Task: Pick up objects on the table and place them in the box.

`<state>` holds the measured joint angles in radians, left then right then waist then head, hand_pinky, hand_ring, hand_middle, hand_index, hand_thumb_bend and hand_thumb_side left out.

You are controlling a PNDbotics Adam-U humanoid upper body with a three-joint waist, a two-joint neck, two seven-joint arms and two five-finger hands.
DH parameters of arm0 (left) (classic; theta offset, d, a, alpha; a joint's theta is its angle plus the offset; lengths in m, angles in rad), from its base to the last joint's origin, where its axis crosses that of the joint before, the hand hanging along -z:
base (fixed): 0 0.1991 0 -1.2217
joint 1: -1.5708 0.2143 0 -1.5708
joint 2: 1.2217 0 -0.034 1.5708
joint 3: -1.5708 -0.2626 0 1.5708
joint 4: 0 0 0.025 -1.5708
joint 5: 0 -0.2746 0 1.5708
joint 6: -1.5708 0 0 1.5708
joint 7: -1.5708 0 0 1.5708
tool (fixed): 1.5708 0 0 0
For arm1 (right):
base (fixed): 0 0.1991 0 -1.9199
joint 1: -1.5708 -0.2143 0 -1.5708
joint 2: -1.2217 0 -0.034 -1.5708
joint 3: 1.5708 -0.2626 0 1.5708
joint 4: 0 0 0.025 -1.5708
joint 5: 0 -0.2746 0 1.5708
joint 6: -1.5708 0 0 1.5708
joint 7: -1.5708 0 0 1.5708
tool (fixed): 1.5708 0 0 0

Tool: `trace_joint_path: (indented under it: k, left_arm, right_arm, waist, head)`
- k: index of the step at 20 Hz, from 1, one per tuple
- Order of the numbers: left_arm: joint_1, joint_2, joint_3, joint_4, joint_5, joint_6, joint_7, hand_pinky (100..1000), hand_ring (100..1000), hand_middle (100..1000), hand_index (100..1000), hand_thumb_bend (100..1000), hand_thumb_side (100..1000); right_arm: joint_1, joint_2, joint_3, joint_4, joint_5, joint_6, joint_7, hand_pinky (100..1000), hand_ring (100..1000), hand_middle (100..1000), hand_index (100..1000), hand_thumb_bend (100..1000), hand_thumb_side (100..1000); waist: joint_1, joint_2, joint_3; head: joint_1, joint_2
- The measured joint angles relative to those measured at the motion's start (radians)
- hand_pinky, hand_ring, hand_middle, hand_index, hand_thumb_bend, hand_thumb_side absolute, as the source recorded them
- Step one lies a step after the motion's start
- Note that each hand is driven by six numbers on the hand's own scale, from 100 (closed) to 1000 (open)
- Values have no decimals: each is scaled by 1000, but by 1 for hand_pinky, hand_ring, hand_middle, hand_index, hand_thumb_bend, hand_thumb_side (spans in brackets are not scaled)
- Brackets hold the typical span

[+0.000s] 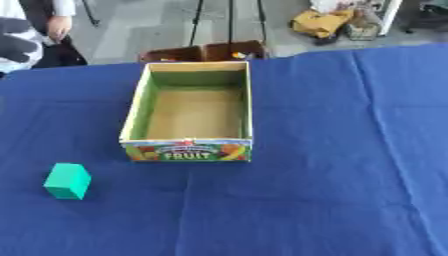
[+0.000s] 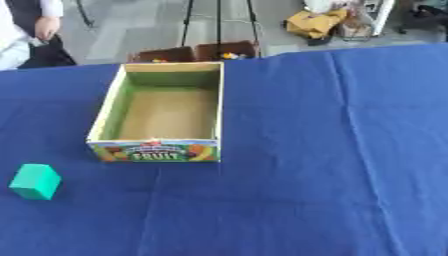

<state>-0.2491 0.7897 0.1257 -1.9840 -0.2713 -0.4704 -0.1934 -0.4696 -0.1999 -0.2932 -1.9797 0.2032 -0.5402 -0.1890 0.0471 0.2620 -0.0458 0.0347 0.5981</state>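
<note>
Only your left hand's fingers show, at the upper-left edge of the left eye view, so finger state can't be fully told; you start this reach nearly blind until more of an arm comes into frame.

Nearest you, the small teal-green block (image 1: 67,181) sits alone on the blue tablecloth (image 1: 332,165), near-left, well apart from the box and lower-left of its printed front. It looks like a plain rigid cuboid, though its edges are soft in these views, so its exact shape is a guess. It's the only loose object visible on the cloth.

Risks: the block is small and sits on wrinkled cloth, so a low sweeping approach could push it away or bunch the fabric instead of closing on it. It's also towards the left edge of view, so your left hand is the natural pick; crossing over with the right likely costs you reach. Carrying it in low could clip the front wall and shove the light box backward. Come over the rim from above.

Further back, the open cardboard box with green inner walls and a "FRUIT" label (image 1: 187,151) stands upright, mid-table. Its brown floor shows bare, nothing inside.

Beyond the far table edge, dark brown bins (image 1: 206,51) hold a few small coloured bits; not your target.
</note>
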Motion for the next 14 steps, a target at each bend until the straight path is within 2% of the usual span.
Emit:
trace_joint_path:
  k: [4,8,10,14]
  left_arm:
    - [17,57,-11,-1,-74,24,-53,777,852,915,1000,100,894]
    - [20,129,-29,23,-148,18,-137,821,888,945,1000,107,925]
    - [19,157,-38,40,-180,7,-190,834,899,956,1000,134,915]
    - [1,188,-55,79,-236,1,-296,852,924,987,1000,260,944]
  right_arm:
    - [-2,0,4,0,-3,0,0,686,755,556,727,100,721]
    - [-6,0,5,0,-4,-2,3,686,755,554,727,100,732]
    - [-6,0,6,0,-4,-3,6,686,755,553,727,100,733]
    - [-6,0,10,0,-7,-3,11,687,756,552,726,100,736]
  waist:
    - [-4,0,-8]
    - [-10,0,-19]
    - [-11,3,-24]
    - [-13,6,-27]
  head:
    - [2,0]
    - [2,-2]
    - [2,-5]
    - [0,-10]
